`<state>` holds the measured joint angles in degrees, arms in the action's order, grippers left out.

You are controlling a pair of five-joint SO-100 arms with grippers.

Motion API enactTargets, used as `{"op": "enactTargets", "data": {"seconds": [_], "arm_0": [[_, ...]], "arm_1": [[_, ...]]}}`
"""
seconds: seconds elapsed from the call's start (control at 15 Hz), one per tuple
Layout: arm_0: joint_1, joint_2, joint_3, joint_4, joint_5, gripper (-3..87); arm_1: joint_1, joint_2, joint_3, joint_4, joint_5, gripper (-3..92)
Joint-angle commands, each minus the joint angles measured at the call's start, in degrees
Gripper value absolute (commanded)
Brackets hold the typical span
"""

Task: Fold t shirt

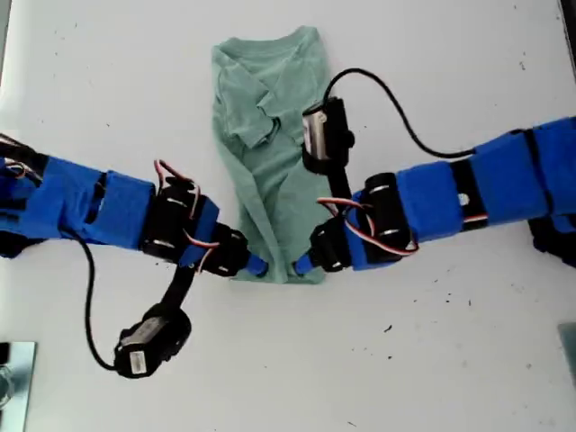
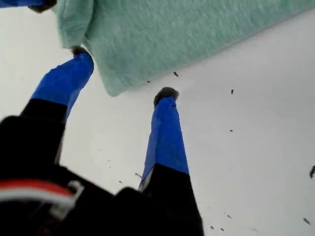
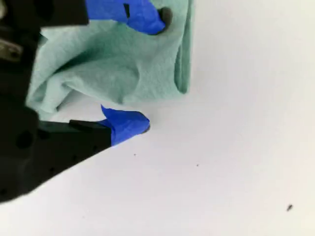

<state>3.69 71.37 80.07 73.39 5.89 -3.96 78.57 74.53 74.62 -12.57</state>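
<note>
The pale green t shirt (image 1: 270, 117) lies on the white table, folded lengthwise into a narrow strip, with its neck toward the exterior view's top. Both grippers meet at its lower hem. My first gripper (image 1: 258, 266), on the arm coming from the exterior view's left, is open. Its blue-taped fingers straddle a hem corner of the t shirt (image 2: 172, 34), gripper (image 2: 124, 73). My second gripper (image 1: 300, 265), from the exterior view's right, is also open. One finger rests over the t shirt (image 3: 113, 69) and the other on the table beside it, gripper (image 3: 151, 73).
Black cables loop from both wrist cameras (image 1: 324, 135) (image 1: 144, 346). A metallic object (image 1: 13, 378) sits at the exterior view's bottom left edge. The white table (image 1: 432, 360) carries small dark specks.
</note>
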Motion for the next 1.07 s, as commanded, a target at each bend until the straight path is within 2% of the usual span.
{"op": "enactTargets", "data": {"seconds": [0.0, 0.07, 0.13, 0.2, 0.47, 0.67, 0.8, 1.0], "arm_0": [[-2.3, -5.9, -4.5, -1.9, 1.9, 22.2], [-2.4, -8.6, -5.5, -1.6, 2.2, 14.9], [-2.3, -9.9, -6.6, -1.1, 2.9, -0.2], [-1.7, -10.5, -8.3, -1.1, 4.0, -0.2], [4.7, -8.0, -22.9, 0.9, 7.0, -0.2], [9.4, 1.2, -22.9, 0.8, 6.3, -0.2], [11.4, 5.0, -22.9, 0.4, 5.0, -0.2], [12.0, 8.2, -22.6, -0.1, 1.8, -0.2]], "arm_1": [[1.1, -6.2, -5.5, -1.8, -1.2, 25.7], [0.9, -10.1, -7.3, -1.2, -1.4, 22.1], [0.5, -13.5, -9.7, 0.7, -1.8, 14.4], [-0.1, -15.2, -11.7, 3.3, -1.4, 0.0], [-4.7, -8.7, -21.4, 12.0, -6.3, -1.1], [-11.2, 8.7, -21.4, 13.3, -6.7, -1.0], [-14.2, 12.5, -21.0, 13.3, -5.6, -1.0], [-12.7, 12.5, -19.9, 11.3, -6.4, -1.0]]}}
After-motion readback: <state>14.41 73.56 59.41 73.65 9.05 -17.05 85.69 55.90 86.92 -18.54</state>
